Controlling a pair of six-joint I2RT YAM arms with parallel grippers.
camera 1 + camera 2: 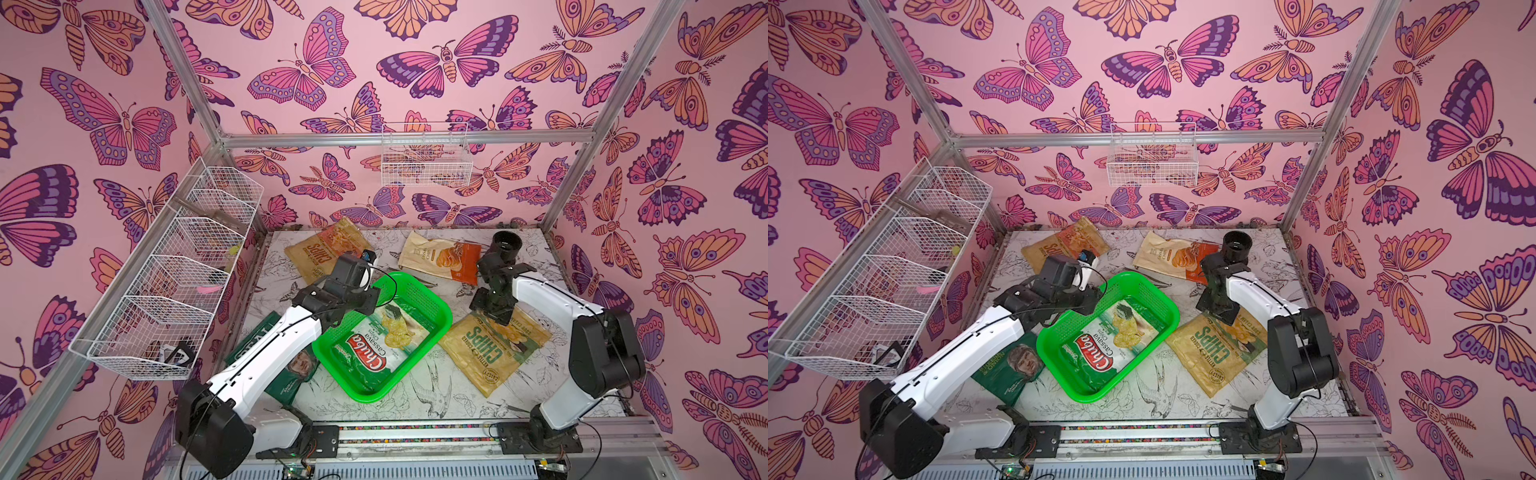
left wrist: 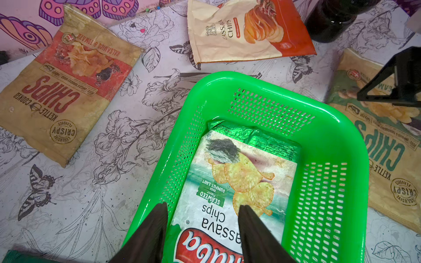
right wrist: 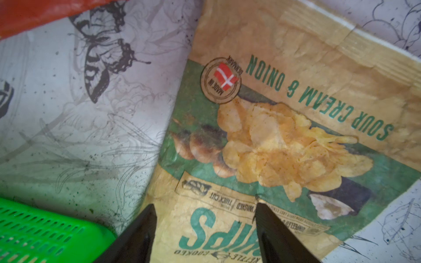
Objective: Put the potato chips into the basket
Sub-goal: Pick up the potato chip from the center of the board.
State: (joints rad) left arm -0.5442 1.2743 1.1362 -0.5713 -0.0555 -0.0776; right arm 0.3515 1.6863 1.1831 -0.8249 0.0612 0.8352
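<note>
Only wrist views show jaws parted, left gripper (image 2: pixel 203 205) above Chuba bag (image 2: pixel 241 177) in green basket (image 2: pixel 341 127), right gripper (image 3: pixel 204 205) above sour-cream CHIPS bag (image 3: pixel 284 141).

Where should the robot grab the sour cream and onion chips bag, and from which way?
Probably the side edge facing the basket, coming straight down from above. The chips bag lies flat on the table, so only its thin rim gives something to pinch. The right gripper hangs there, open.

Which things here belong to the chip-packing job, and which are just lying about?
Job: green basket, Chuba bag, sour cream CHIPS bag, tomato CHIPS bag, cream-and-orange cassava bag, dark green REAL bag.
Lying about: black cylinder, white wire baskets.
</note>
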